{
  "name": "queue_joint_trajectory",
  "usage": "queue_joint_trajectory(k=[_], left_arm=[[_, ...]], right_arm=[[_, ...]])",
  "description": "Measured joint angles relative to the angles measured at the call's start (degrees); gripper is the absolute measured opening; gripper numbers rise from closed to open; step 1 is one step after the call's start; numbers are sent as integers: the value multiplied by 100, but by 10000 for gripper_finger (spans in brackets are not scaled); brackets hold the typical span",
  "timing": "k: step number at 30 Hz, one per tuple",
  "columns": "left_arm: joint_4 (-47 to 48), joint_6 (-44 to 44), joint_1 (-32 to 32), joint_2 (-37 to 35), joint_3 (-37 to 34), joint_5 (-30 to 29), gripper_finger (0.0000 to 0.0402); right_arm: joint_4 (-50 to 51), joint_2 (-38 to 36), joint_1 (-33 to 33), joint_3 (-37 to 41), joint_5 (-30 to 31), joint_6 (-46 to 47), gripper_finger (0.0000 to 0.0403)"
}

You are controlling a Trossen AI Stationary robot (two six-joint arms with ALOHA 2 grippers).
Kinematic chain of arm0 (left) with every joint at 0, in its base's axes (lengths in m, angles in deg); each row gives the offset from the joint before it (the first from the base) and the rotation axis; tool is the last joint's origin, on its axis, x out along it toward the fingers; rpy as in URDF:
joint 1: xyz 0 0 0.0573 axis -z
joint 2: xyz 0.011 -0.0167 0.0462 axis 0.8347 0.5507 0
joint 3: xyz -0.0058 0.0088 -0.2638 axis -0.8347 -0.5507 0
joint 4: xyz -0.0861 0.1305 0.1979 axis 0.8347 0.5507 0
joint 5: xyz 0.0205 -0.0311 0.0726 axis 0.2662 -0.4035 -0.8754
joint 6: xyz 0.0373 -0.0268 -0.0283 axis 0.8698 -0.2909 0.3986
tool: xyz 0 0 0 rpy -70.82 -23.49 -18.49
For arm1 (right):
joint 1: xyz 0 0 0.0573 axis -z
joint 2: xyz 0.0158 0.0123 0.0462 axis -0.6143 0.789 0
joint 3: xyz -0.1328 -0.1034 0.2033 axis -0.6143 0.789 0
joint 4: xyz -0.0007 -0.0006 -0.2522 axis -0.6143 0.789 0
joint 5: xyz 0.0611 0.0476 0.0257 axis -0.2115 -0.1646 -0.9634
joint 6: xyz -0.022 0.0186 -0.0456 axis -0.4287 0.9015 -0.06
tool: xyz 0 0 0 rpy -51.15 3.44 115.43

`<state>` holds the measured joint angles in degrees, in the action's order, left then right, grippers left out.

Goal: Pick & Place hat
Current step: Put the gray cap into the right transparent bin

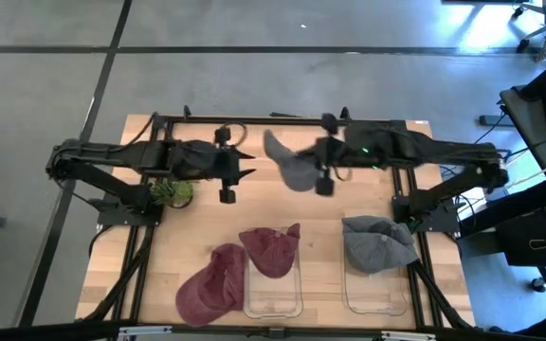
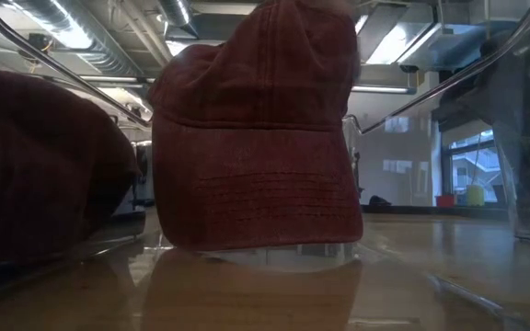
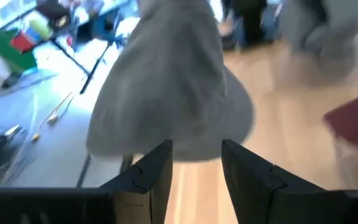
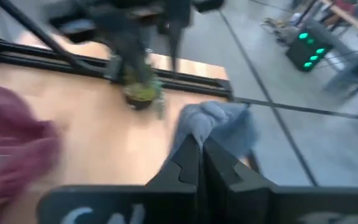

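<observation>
Looks like this one is sitting somewhere past the halfway mark. The right gripper is holding a grey hat up over the middle of the table — in its wrist view the fingers are pressing together on a fold of the fabric, so that hat is mid-carry and not yet placed.

What's looking done: a second grey hat is sitting on the right clear bin, and a red hat is resting on the left clear bin. Another red hat is lying on the table just beside that left bin, outside it as far as I can tell, so that one probably needs picking too.

The left gripper is hovering near the table's middle, empty, fingers spread apart, facing the hanging grey hat. A small green plant is sitting under the left arm.

So I'm guessing two hats left — the carried grey one and the loose red one.

As for writing or logos, nothing readable anywhere; the hats look plain.
</observation>
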<state>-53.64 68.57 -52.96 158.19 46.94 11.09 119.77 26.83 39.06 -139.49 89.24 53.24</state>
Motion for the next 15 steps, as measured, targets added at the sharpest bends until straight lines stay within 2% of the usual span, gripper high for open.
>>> queue_joint_trajectory(k=[5,12,15], left_arm=[[-1362,-196,-96,-800,-1155,442,129],[-2815,-217,-278,-1469,-2474,445,131],[-3141,-220,-408,-1516,-2819,443,128]], right_arm=[[324,-513,-711,10,52,646,2],[599,-1190,-1821,10,40,1693,1],[1079,-1377,-2297,12,494,2430,1]])
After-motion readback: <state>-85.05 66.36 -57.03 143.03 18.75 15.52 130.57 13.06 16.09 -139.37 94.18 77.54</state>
